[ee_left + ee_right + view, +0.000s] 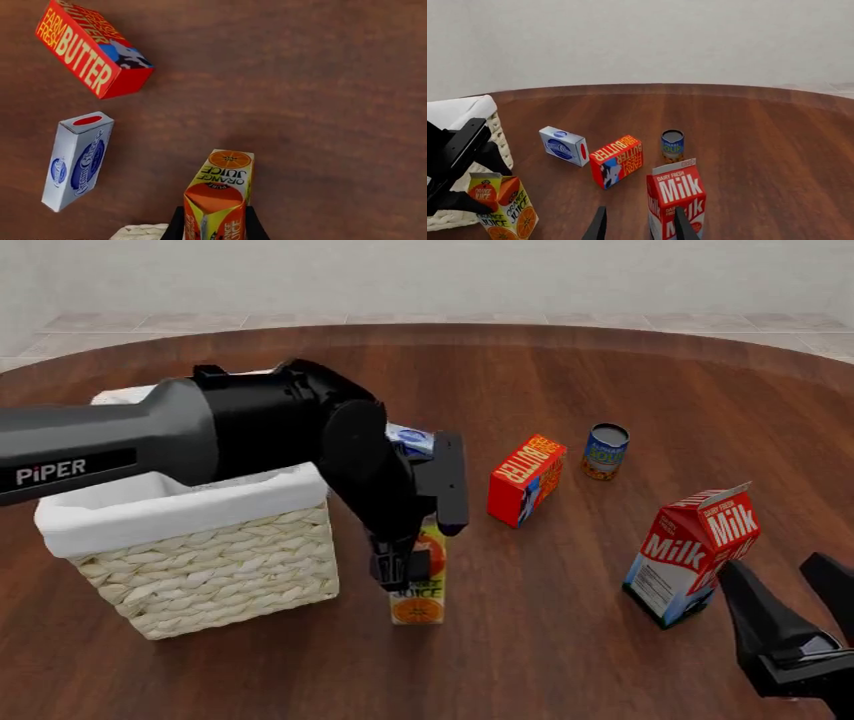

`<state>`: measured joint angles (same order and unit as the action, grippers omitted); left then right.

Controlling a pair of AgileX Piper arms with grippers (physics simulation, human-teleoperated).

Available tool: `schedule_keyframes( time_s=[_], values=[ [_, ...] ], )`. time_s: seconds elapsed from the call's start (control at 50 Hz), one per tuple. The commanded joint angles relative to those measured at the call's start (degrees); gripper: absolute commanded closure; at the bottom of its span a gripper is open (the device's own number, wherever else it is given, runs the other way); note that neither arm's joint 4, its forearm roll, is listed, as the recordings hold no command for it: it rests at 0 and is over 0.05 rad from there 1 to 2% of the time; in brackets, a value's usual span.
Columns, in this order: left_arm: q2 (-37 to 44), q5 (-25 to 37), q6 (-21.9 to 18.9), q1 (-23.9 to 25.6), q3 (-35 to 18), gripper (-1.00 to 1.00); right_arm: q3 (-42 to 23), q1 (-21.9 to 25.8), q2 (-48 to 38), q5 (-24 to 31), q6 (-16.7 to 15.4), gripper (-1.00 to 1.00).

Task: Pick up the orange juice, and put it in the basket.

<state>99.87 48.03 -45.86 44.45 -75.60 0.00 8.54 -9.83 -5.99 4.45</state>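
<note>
Left hand (404,575) is clamped on the tall slim yellow orange juice carton (419,585), black fingers (175,225) pressed flat to its two side faces near the gabled top. The carton stands upright, just beside the right wall of the big square pale wicker basket (214,550); whether its base touches the bench (561,650) or sits slightly off it, I cannot tell. It has glossy printed card, an orange-red band and a round orange fruit picture low on the front.

The basket has a coarse woven weave and a smooth white cloth liner (160,505) folded over the rim. The glossy black left arm (267,435) runs across above the basket's near corner.

The bench is dark reddish-brown wood with visible grain and a round edge.

Other items on the bench:
- red-orange rectangular butter box (525,478), lying on its side, right of the juice and apart from it
- white and blue cream cheese box (564,145), lying on its side behind the juice, mostly hidden by the arm in the front view
- small blue-labelled cylindrical can (606,450), upright, just right of the butter
- red, white and blue gable-top milk carton (691,552), upright, nearer the right side

Right hand (638,225) hangs low just in front of the milk carton, fingers apart, nothing between them.
</note>
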Motion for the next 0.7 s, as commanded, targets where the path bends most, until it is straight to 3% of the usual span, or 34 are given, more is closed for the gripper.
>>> schedule_keyframes(
  time_s=[0.02,0.3,0.4,0.48,0.62,0.7],
  values=[
    [-1.52,1.83,-1.19,-0.18,-2.60,1.00,0.00,0.16,-0.58,-0.41,0.00,-1.00],
    [-4.52,8.83,-0.98,0.89,-9.24,1.00,0.00,0.35,-0.48,-0.21,0.17,-1.00],
    [-6.48,14.31,-0.33,2.51,-13.51,1.00,0.00,0.42,-0.35,0.02,0.27,-1.00],
    [-6.48,18.74,-0.50,2.67,-19.96,1.00,0.00,0.61,-0.18,0.32,0.21,-1.00],
    [-7.78,21.85,-1.29,2.04,-23.66,1.00,0.00,0.49,0.35,0.81,0.27,-1.00],
    [-10.33,21.85,-0.23,3.24,-22.79,1.00,0.00,0.60,0.76,1.12,0.40,-1.00]
  ],
)
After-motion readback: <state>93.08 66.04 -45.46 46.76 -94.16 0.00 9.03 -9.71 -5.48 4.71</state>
